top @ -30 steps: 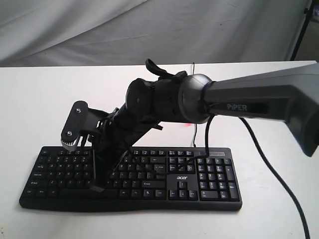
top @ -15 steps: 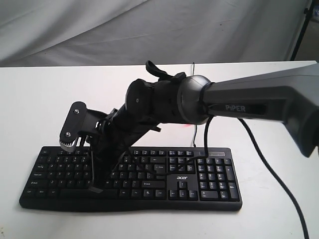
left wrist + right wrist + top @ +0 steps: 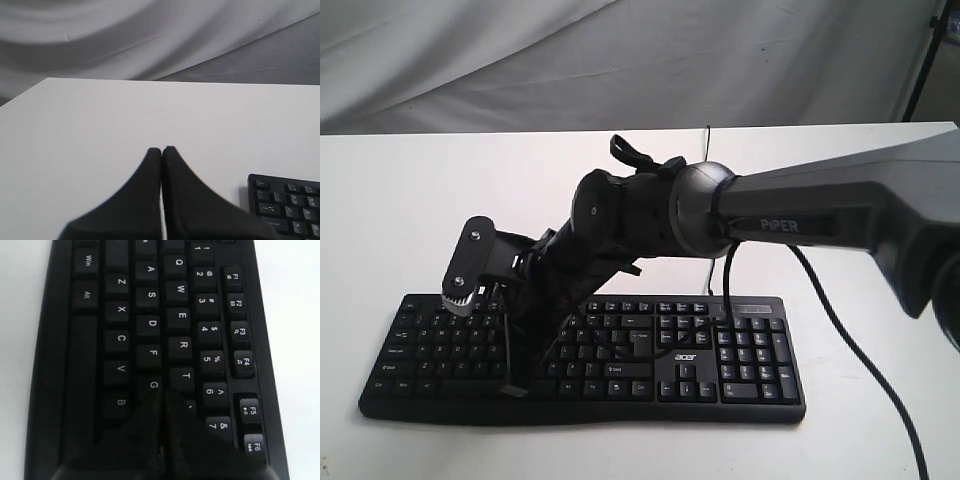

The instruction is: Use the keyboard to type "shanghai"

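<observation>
the right fingers (image 3: 144, 431), pressed together, are brought slightly lower onto the keyboard (image 3: 740, 372) at lower left, so a keypress is judged underway.

You have a flat white matt tabletop (image 3: 410, 190) filling most of your exterior view, its far edge running straight across. Behind that far edge of the tabletop hangs a pale grey cloth backdrop (image 3: 620, 60), draped in soft slanting folds. Your left wrist view shows the same cloth beyond the tabletop's edge. Past the tabletop's far right corner, a thin black pole (image 3: 923, 60) slants in front of the cloth.
</observation>
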Robot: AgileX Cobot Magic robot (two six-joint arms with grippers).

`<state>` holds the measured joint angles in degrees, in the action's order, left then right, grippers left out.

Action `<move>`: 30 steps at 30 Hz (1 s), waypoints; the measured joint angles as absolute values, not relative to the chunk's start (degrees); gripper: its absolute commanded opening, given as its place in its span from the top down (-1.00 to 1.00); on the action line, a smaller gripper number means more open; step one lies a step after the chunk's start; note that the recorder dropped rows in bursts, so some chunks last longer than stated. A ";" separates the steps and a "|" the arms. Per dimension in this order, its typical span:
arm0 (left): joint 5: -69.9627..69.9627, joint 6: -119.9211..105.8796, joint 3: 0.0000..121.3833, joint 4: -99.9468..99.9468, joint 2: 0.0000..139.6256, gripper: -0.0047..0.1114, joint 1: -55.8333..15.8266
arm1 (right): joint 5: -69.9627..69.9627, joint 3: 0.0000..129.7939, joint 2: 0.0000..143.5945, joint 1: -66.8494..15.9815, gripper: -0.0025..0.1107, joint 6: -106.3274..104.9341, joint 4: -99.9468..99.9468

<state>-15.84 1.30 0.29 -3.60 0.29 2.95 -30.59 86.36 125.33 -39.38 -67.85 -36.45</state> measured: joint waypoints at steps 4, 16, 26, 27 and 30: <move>-15.84 1.30 0.29 -3.60 0.29 0.91 2.95 | -30.59 86.36 125.33 -39.38 0.96 -68.35 -36.99; -15.84 1.30 0.29 -3.60 0.29 0.91 2.95 | -30.70 86.36 125.88 -39.38 0.96 -69.46 -37.52; -15.84 1.30 0.29 -3.60 0.29 0.91 2.95 | -30.70 86.36 126.12 -39.38 0.96 -70.09 -38.14; -15.84 1.30 0.29 -3.60 0.29 0.91 2.95 | -30.70 86.36 126.25 -39.38 0.96 -70.07 -38.25; -15.84 1.30 0.29 -3.60 0.29 0.91 2.95 | -30.70 86.36 126.96 -39.38 0.96 -70.37 -38.50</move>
